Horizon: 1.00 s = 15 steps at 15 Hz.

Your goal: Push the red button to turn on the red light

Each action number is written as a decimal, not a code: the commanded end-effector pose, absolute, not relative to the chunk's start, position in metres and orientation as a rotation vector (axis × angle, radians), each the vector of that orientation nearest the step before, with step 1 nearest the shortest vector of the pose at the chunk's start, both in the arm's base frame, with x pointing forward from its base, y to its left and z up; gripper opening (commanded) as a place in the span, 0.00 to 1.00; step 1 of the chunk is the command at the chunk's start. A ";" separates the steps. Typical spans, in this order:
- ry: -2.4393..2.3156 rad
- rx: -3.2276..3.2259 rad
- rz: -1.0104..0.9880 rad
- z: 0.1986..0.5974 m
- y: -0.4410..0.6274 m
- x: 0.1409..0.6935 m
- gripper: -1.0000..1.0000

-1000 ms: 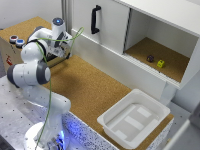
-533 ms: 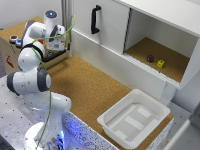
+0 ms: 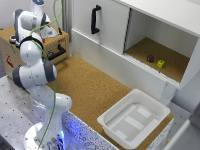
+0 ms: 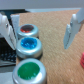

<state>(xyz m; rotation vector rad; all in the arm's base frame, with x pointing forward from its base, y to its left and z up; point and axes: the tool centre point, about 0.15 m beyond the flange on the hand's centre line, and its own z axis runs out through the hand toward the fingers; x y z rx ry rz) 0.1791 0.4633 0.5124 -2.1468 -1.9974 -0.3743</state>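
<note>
In the wrist view the red button (image 4: pixel 27 30) has a round reddish cap in a ring. It sits on the wooden box top in a row with a blue button (image 4: pixel 28 46) and a green button (image 4: pixel 27 70). My gripper (image 4: pixel 40 31) is open above them. One finger (image 4: pixel 6 29) is beside the red button and the other finger (image 4: pixel 73 29) is well to the other side. In the exterior view the arm bends over the wooden box (image 3: pixel 10 52) at the far left, with the gripper (image 3: pixel 49 31) above its top. The buttons are partly hidden there.
A white bin (image 3: pixel 132 117) sits on the cork surface at the exterior view's lower right. A white cabinet with a black door handle (image 3: pixel 95 19) stands behind. Its open compartment holds a dark object (image 3: pixel 150 58) and a yellow object (image 3: pixel 160 63).
The arm has swung further toward the exterior view's left and back, bringing the gripper over the top of the wooden box.
</note>
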 end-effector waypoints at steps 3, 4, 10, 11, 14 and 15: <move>-2.248 -2.146 -0.151 0.523 0.553 0.160 1.00; -2.243 -2.136 -0.121 0.519 0.559 0.162 1.00; -2.257 -1.997 -0.016 0.510 0.582 0.160 0.00; -2.274 -1.970 -0.001 0.507 0.584 0.159 0.00; -2.312 -1.910 -0.006 0.505 0.590 0.155 0.00; -2.316 -1.895 -0.015 0.506 0.592 0.155 0.00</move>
